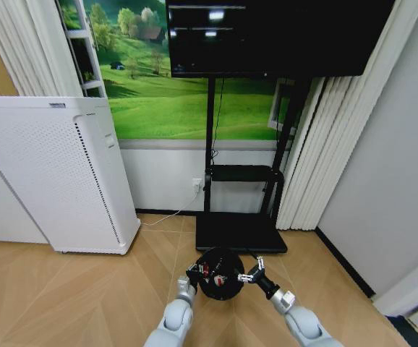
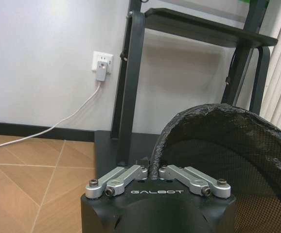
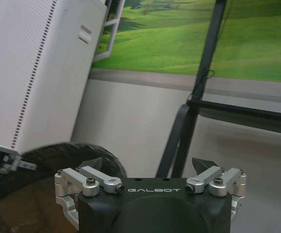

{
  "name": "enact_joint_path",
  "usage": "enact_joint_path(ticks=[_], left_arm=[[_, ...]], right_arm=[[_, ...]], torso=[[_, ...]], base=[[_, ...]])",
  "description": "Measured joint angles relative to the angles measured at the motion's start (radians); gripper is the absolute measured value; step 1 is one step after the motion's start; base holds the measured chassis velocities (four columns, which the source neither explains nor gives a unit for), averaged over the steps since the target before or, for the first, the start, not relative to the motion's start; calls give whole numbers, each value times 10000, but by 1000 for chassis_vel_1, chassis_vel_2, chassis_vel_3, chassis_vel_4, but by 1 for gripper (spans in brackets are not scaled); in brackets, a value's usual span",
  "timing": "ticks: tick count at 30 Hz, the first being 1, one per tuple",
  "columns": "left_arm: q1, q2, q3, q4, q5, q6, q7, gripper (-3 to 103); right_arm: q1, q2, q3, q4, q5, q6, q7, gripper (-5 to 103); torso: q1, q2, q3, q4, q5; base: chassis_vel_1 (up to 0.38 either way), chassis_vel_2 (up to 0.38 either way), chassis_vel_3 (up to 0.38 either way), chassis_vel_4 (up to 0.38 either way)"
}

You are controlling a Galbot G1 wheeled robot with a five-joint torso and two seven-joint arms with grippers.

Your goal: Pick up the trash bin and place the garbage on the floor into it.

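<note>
Gripping the trash bin [image 1: 220, 275] by its rim, our left gripper [image 2: 152, 171] held it near the TV stand's base [image 1: 241, 231]; contents unclear. Our right gripper [image 3: 150, 167] hovered alongside, fingers apart.

"GALBOT" stands in white on the left hand [image 2: 152, 171] housing and the right hand [image 3: 150, 167] housing; the small label on the white appliance [image 1: 57, 173] seems unreadable.

This looked like a staged living-room or showroom corner: herringbone wood floor [image 1: 64, 289], a big dark screen [image 1: 274, 36] on a black wheeled stand [image 1: 241, 231], a green meadow mural [image 1: 165, 101] behind it, white vertical drapes [image 1: 325, 144], and a tall white perforated air purifier [image 1: 57, 173] plugged into a wall socket [image 2: 101, 65].
</note>
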Motion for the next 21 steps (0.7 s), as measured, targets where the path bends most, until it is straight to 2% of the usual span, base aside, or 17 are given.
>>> enact_joint_path(ticks=[5,11,21], left_arm=[[258,137,-178,-362,-52,55,-6,4],[659,425,-585,-848,-181,144,-80,4],[971,601,-1040,-1382,-385,275,-139,4]], right_arm=[[-97,59,519,-221,-85,-154,354,100],[-378,188,1133,-423,-11,-487,1190,100],[-395,233,1381,-761,205,-1089,2273,100]], torso=[[0,0,0,0,0],[0,0,0,0,0],[0,0,0,0,0]], base=[[0,0,0,0],[0,0,0,0],[0,0,0,0]])
